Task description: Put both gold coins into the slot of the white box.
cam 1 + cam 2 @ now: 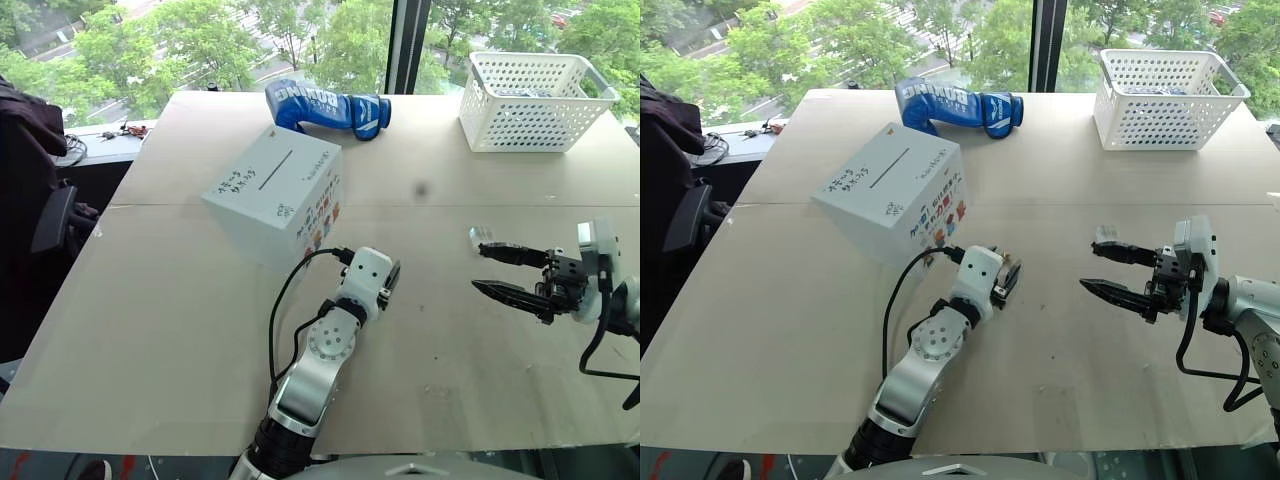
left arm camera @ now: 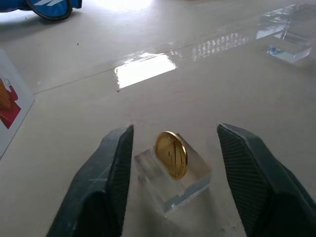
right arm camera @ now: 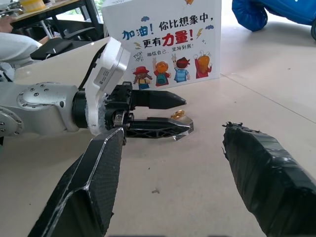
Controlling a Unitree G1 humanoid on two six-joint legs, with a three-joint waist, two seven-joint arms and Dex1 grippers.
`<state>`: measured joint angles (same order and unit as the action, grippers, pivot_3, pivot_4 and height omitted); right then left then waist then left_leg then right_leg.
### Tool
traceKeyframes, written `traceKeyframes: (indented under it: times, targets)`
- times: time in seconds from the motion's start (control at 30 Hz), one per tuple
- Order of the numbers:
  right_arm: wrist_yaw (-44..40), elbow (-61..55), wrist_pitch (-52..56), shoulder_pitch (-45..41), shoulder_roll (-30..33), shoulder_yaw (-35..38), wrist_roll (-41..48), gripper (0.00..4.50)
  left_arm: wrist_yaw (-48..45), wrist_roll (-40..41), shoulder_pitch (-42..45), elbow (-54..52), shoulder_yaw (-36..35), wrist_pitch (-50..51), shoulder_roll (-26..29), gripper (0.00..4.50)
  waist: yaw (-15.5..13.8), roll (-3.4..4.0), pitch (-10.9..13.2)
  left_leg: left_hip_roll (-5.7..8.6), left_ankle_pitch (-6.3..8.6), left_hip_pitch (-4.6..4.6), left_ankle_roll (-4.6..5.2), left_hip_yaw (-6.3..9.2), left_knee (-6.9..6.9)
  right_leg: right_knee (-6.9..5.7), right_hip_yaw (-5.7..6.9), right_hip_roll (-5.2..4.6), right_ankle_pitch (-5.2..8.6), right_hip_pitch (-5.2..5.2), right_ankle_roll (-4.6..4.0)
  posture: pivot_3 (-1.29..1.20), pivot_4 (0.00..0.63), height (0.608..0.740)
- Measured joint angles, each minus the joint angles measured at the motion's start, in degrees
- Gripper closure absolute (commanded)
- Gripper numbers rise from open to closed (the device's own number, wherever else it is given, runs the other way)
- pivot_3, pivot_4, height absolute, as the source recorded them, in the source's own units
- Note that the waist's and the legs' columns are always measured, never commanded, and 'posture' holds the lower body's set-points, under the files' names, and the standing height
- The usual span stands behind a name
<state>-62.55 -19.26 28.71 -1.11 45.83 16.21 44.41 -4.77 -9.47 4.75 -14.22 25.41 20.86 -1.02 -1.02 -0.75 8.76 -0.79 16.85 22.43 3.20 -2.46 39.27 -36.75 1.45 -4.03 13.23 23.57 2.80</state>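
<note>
Left gripper (image 2: 173,148): fingers apart, either side of a gold coin (image 2: 171,154), not touching it.
Gold coin: upright on edge in a clear plastic block (image 2: 174,180), just in front of the white box (image 1: 275,193).
Slot (image 1: 275,170): on the box top, running away from the robot.
Right gripper (image 1: 500,270): fingers wide, holding nothing; second clear block (image 1: 480,235) by its upper fingertip.

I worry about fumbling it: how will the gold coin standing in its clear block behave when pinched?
The gold coin looks thin, stiff and glossy, so probably slippery. Standing on edge in the clear block, it might tip or roll if nudged.
</note>
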Motion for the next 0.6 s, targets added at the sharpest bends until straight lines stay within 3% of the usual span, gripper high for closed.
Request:
traceKeyframes:
  times: [0.6]
  targets:
    - [-0.02,0.12,0.07,-0.40,0.00,0.00,0.00,1.00,0.09,-0.66,0.01,0.76,-0.02,-1.83,0.00,2.29,0.03,0.00,0.00,0.00,0.00,0.00,0.00,0.00,0.01,-0.01,0.00,0.00,0.00,0.00,0.00,0.00,0.150,0.740]
